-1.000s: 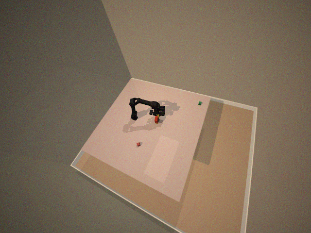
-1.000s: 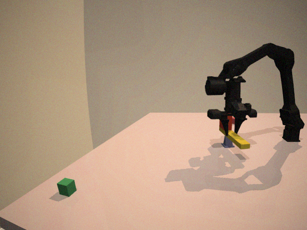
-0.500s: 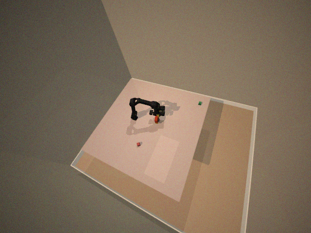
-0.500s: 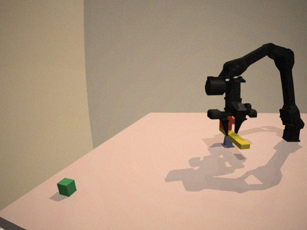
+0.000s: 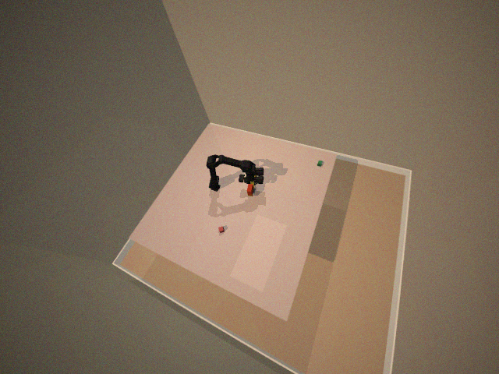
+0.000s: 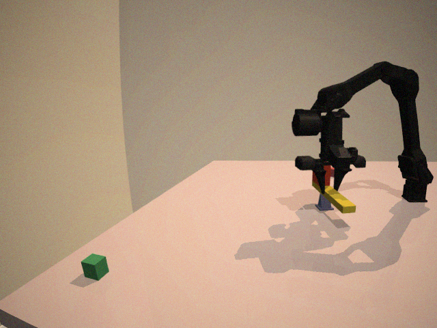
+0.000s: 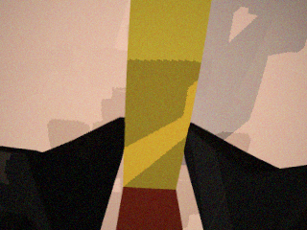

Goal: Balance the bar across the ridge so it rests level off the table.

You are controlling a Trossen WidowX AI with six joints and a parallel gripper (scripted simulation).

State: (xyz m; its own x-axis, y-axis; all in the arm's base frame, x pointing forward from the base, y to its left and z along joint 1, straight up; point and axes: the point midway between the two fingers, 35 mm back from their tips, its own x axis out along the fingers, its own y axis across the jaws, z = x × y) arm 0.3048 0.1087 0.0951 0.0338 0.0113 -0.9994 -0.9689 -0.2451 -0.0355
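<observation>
The yellow bar [image 6: 343, 202] [image 7: 165, 34] has a red block [image 5: 250, 190] [image 6: 326, 172] [image 7: 149, 209] on one end. My gripper [image 6: 328, 190] [image 7: 155, 126] is shut on the bar, with one finger on each long side, near the red block. The blue ridge [image 6: 324, 203] stands on the table under the bar, and its top is hidden behind the bar and a finger. The bar looks about level and is clear of the table, with its shadow below. Whether it bears on the ridge top cannot be told.
A green cube [image 5: 320, 163] [image 6: 94, 267] lies far from the arm, near a table edge. A small red cube [image 5: 221, 229] lies on the table [image 5: 181, 217] on the red block's side of the ridge. The arm's shadows fall around the ridge.
</observation>
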